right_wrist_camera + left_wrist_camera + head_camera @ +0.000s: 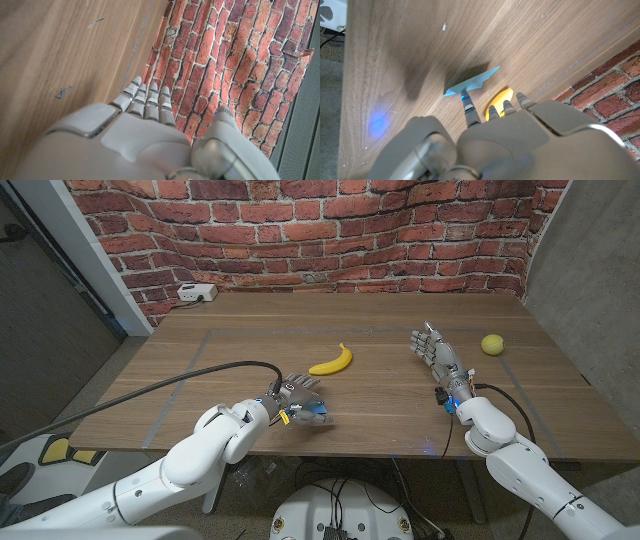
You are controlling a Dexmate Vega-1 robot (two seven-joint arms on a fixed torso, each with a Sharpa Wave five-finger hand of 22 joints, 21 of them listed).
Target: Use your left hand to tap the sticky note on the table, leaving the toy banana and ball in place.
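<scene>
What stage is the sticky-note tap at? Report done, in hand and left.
Done: the left hand has reached the blue sticky note. In hand: one fingertip sits at the note's edge, apparently touching it. The toy banana and ball lie apart from both hands. Left: finish the tap and lift away. The right hand holds nothing.

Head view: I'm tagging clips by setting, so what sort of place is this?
Probably an indoor robot test or lab space: a bare wooden table against a brick wall, with props on it: a toy banana, a ball and a blue sticky note, plus a white corded device.
</scene>
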